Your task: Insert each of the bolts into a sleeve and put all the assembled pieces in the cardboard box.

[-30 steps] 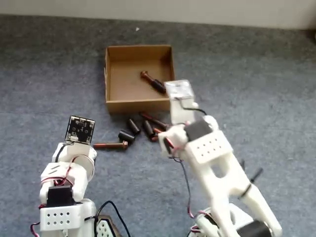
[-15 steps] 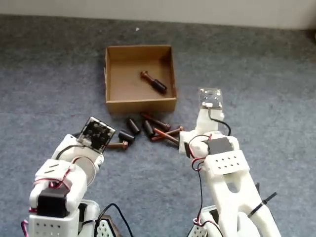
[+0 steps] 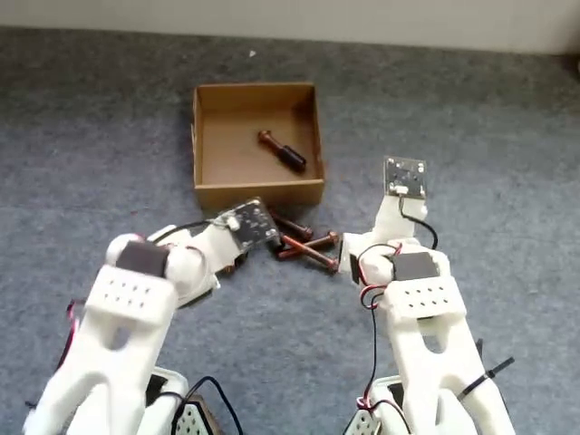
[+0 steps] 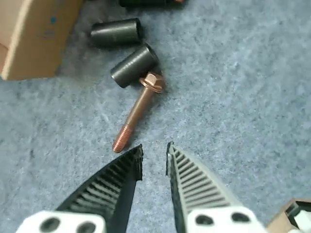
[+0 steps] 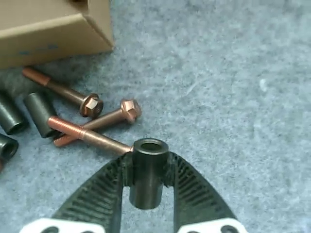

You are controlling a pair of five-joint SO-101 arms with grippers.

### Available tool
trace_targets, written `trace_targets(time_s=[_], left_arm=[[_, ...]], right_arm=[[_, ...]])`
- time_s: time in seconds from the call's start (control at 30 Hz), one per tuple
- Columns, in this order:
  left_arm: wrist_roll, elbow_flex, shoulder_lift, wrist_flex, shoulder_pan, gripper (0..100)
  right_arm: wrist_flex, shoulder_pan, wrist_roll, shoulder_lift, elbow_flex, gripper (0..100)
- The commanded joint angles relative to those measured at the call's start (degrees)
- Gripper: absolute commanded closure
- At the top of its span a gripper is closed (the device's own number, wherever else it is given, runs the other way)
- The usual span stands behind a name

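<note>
My right gripper [image 5: 148, 159] is shut on an upright black sleeve [image 5: 148, 170], held just above the carpet to the right of the pile. Three copper bolts [image 5: 104, 119] lie ahead of it, crossing one another, with more black sleeves [image 5: 41, 114] to the left of them. My left gripper [image 4: 154, 148] hangs open with a narrow gap, just short of the threaded tip of a lone copper bolt [image 4: 138, 111]. That bolt's head touches a lying sleeve [image 4: 134, 65]. The cardboard box [image 3: 208, 145] holds one assembled bolt and sleeve [image 3: 283, 151].
The loose bolts [image 3: 308, 245] lie right in front of the box's near wall, between the two arms. The left arm [image 3: 181, 263] covers the sleeves on that side. Grey carpet [image 3: 471, 136] spreads open to the right of the box.
The left arm swung right and turned, over to the parts pile. The right arm moved right and slightly forward and settled right of the bolts.
</note>
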Motion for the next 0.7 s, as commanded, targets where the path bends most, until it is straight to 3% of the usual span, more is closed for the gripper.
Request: trace_targets(time_s=[0.0, 0.27, 0.67], left_arm=[[-3.78, -7.16, 12.35, 0.09, 0.84, 88], [-4.48, -12.44, 30.02, -7.21, 2.15, 88], [-4.22, -22.29, 44.35, -7.56, 4.09, 89]], right_arm=[[-1.19, 0.48, 0.44, -1.89, -0.4, 99.4], [-1.1, 0.48, 0.44, -1.89, -0.31, 99.4], [-0.92, 0.48, 0.44, -1.89, -0.31, 99.4]])
